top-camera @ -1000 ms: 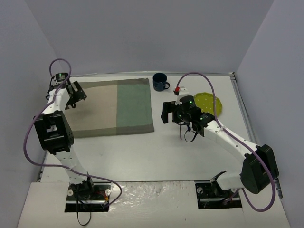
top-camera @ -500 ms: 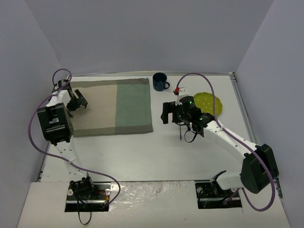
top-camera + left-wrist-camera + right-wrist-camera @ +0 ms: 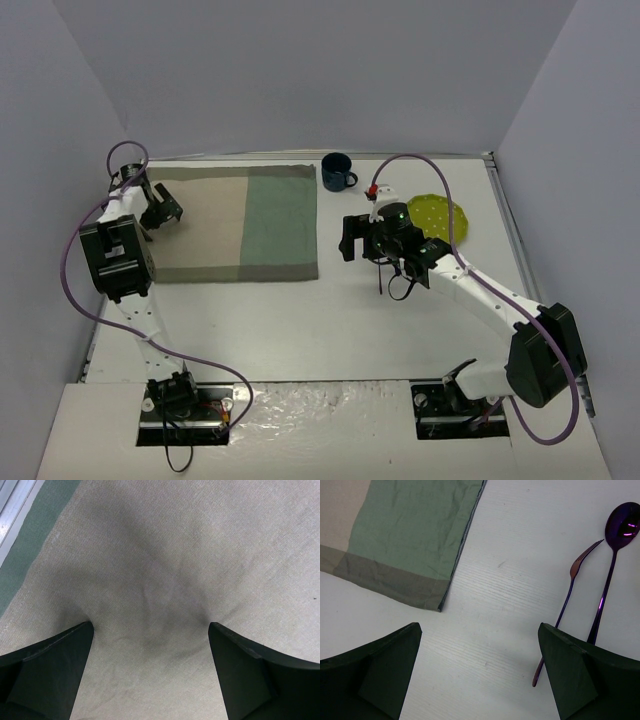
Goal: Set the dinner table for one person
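The white dinner table (image 3: 300, 320) carries a beige and green placemat (image 3: 235, 225) at the back left. My left gripper (image 3: 160, 210) sits low over the mat's beige left end. In the left wrist view it (image 3: 151, 625) is open, with only slightly wrinkled beige cloth (image 3: 165, 555) between the fingers. My right gripper (image 3: 350, 238) hovers right of the mat. It (image 3: 480, 626) is open and empty over bare table (image 3: 510, 580). A purple fork (image 3: 565, 605) and spoon (image 3: 610, 575) lie side by side just to its right. The mat's near right corner (image 3: 410, 540) lies to its left.
A dark blue mug (image 3: 336, 172) stands at the back, beside the mat's far right corner. A yellow-green plate (image 3: 440, 215) lies at the back right, partly behind my right arm. Grey walls close in the table on three sides.
The placemat has slid a little to the left and my left gripper has come down toward it. The right arm has not moved.
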Robot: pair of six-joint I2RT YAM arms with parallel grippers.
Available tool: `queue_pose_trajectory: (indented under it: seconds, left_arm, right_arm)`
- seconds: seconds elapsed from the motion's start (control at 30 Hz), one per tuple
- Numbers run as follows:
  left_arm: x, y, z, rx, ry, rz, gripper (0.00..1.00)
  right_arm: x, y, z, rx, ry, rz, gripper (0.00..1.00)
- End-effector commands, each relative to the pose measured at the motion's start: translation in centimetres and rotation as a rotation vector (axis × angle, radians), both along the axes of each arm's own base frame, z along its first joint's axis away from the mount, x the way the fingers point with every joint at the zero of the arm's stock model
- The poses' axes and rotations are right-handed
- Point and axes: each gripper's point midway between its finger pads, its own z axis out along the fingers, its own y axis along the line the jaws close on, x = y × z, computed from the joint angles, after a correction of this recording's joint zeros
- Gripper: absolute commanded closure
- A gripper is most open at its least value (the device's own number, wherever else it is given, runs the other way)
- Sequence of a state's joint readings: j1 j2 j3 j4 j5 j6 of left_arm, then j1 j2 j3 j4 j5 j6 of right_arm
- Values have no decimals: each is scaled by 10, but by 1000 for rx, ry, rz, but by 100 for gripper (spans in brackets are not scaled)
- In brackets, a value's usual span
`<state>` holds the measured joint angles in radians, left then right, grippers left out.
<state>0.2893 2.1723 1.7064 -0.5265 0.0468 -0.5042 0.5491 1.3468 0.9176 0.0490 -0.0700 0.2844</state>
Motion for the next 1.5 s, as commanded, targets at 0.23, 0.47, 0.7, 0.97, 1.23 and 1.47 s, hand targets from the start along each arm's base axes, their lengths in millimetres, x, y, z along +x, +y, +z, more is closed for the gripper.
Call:
queue_pose_trajectory:
  seconds: [0.23, 0.47, 0.7, 0.97, 1.23, 1.47]
  left_arm:
    - [0, -30, 90, 33, -140, -42, 3]
    - [-3, -141, 118, 101, -183, -291, 3]
    - [-2, -290, 131, -13, -342, -535, 3]
    - [-3, -381, 105, -84, -337, -694, 3]
    - [2, -410, 60, -129, -277, -741, 3]
    - [7, -422, 44, -164, -264, -753, 3]
  right_arm:
    - [14, 2, 22, 33, -80, -17, 1]
    - [14, -5, 24, 26, -92, -44, 1]
    - [9, -14, 24, 24, -98, -67, 1]
    - [3, -33, 26, 6, -110, -126, 1]
    - [-2, -41, 22, 0, -93, -150, 0]
    - [-2, -44, 22, 0, -93, -162, 0]
